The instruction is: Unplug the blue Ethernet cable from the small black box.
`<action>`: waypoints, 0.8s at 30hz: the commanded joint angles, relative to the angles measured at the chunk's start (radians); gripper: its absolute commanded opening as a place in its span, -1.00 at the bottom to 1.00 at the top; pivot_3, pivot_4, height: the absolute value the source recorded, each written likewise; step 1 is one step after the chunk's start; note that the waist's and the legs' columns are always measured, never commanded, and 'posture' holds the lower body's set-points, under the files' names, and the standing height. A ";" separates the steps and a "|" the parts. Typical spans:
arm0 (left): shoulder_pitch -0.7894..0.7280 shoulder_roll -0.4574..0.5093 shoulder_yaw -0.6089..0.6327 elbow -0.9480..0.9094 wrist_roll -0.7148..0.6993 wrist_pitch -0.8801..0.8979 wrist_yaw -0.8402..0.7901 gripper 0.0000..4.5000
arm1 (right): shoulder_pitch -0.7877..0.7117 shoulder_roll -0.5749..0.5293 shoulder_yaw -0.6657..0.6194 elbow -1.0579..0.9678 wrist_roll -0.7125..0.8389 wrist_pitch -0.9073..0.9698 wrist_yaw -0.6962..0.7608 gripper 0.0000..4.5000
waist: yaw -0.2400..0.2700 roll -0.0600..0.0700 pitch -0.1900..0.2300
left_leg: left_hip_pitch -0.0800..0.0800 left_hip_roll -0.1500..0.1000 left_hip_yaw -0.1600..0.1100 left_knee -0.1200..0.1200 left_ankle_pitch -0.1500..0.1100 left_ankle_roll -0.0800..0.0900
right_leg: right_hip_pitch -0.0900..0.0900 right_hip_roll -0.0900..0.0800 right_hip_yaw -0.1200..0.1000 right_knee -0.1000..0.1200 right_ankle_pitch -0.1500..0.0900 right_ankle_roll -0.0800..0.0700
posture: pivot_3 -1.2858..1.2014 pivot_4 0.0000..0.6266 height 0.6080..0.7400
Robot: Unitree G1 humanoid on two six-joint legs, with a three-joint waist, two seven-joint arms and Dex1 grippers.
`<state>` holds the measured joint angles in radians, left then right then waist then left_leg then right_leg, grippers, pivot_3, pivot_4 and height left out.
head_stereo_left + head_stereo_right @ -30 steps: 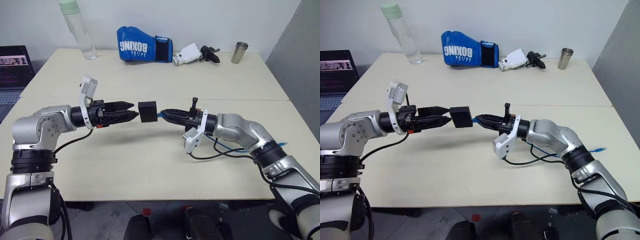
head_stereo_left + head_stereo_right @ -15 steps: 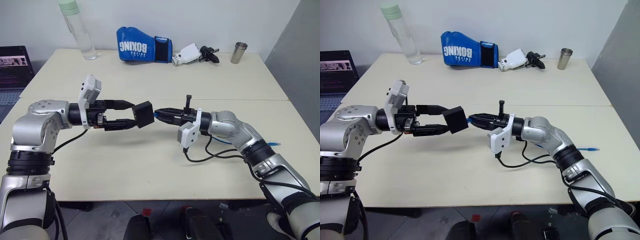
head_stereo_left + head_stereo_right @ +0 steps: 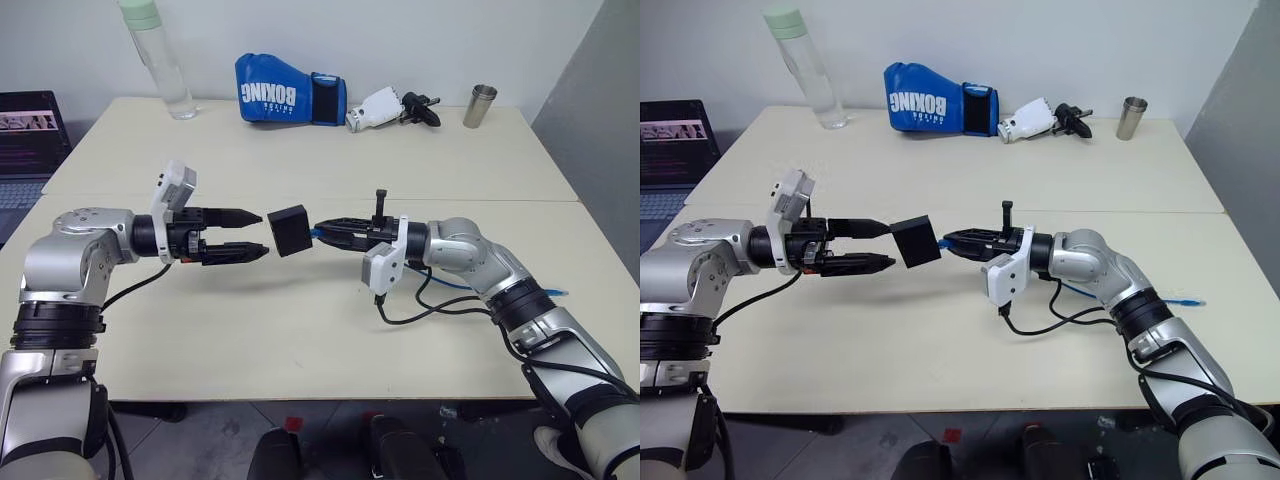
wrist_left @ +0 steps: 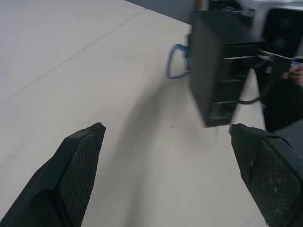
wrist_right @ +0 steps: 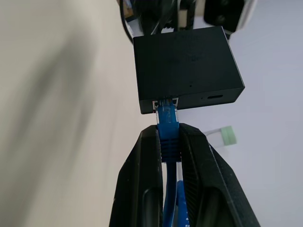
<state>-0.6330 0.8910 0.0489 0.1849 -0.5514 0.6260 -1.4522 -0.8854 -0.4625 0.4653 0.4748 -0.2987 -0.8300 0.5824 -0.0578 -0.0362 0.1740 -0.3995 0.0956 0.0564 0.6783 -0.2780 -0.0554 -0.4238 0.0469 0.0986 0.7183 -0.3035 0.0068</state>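
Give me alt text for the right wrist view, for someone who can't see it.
The right gripper is shut on the blue Ethernet cable just behind its plug, which is still seated in a port on the edge of the small black box. The box hangs above the pale table.

small black box (image 4: 222,66), perhaps motion-blurred

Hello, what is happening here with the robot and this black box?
The robot is working on pulling the blue Ethernet cable out of the small black box. The right gripper is shut on the cable just behind its plug, which sits in the box's port, so the box hangs in the air above the table on the cable alone. The left gripper is open, with its fingers just short of the box and not touching it.
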 commanded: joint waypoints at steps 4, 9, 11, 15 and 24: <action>0.034 0.046 0.062 -0.007 0.005 -0.057 -0.001 1.00 | -0.009 -0.012 -0.052 -0.019 0.052 0.071 0.063 -0.90 | 0.000 0.000 0.000 | 0.000 0.001 0.000 0.000 0.000 0.000 | 0.000 0.000 -0.001 0.001 0.000 0.000 | 0.03 -0.52 1.00; -0.002 -0.034 0.069 0.006 -0.021 -0.034 0.076 1.00 | -0.006 -0.007 -0.060 -0.037 0.059 0.074 0.078 -0.90 | 0.005 0.000 0.000 | 0.000 0.000 0.000 0.000 -0.001 0.001 | 0.000 0.000 0.000 0.000 0.000 0.000 | 0.03 -0.52 1.00; -0.020 -0.071 0.075 0.018 -0.029 -0.021 0.111 1.00 | -0.007 0.000 -0.062 -0.047 0.061 0.081 0.082 -0.90 | 0.006 0.000 0.000 | 0.000 0.000 0.000 0.001 -0.001 0.001 | 0.000 0.000 -0.001 0.000 0.000 0.000 | 0.03 -0.52 1.00; -0.034 -0.118 0.074 0.006 -0.059 0.029 0.132 1.00 | -0.001 0.007 -0.063 -0.073 0.063 0.095 0.087 -0.90 | 0.003 0.000 0.000 | 0.000 0.000 0.000 0.001 0.000 0.001 | 0.000 0.000 -0.001 0.001 0.000 0.000 | 0.03 -0.52 1.00; -0.060 -0.167 0.028 0.007 -0.060 0.075 0.157 1.00 | 0.012 0.010 -0.066 -0.105 0.057 0.108 0.092 -0.90 | 0.001 0.000 0.000 | 0.000 0.000 -0.001 0.001 0.000 0.000 | 0.000 0.000 -0.001 0.001 0.000 0.000 | 0.03 -0.52 1.00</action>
<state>-0.6668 0.7325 0.0787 0.2059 -0.6133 0.7098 -1.3003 -0.8718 -0.4561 0.4323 0.4107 -0.2611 -0.7201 0.6758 -0.0569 -0.0363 0.1739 -0.3993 0.0953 0.0555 0.6791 -0.2780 -0.0555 -0.4232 0.0469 0.0978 0.7193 -0.3036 0.0065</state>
